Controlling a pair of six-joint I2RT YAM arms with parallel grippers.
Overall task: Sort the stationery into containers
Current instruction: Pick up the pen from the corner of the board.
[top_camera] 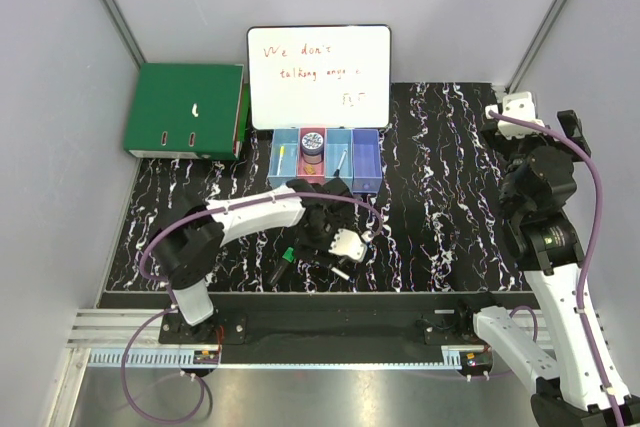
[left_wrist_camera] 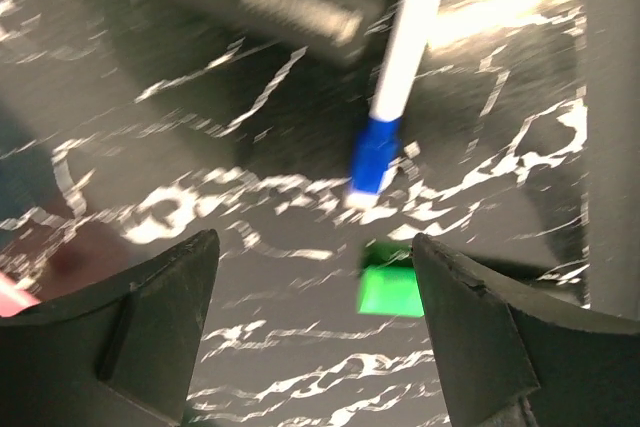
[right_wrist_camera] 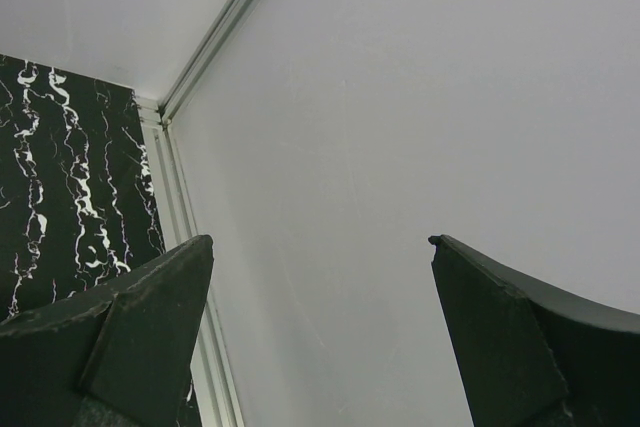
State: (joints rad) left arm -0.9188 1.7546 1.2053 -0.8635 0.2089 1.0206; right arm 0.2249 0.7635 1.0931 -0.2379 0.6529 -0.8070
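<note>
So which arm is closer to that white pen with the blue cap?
Left. The left end effector hangs just above the white pen; the right end effector is far off, facing the wall.

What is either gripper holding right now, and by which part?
Nothing. The left gripper is open; the blue-capped white pen and green piece lie loose on the table beneath. The right gripper is open and empty.

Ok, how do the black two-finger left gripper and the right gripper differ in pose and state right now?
Place: the left gripper hangs low over the black marbled table; the right gripper is up at the table's far right corner. View: the left gripper looks down on a white pen with a blue cap and a small green piece; the right gripper faces the bare grey wall. Shared: both stand open and empty.
</note>
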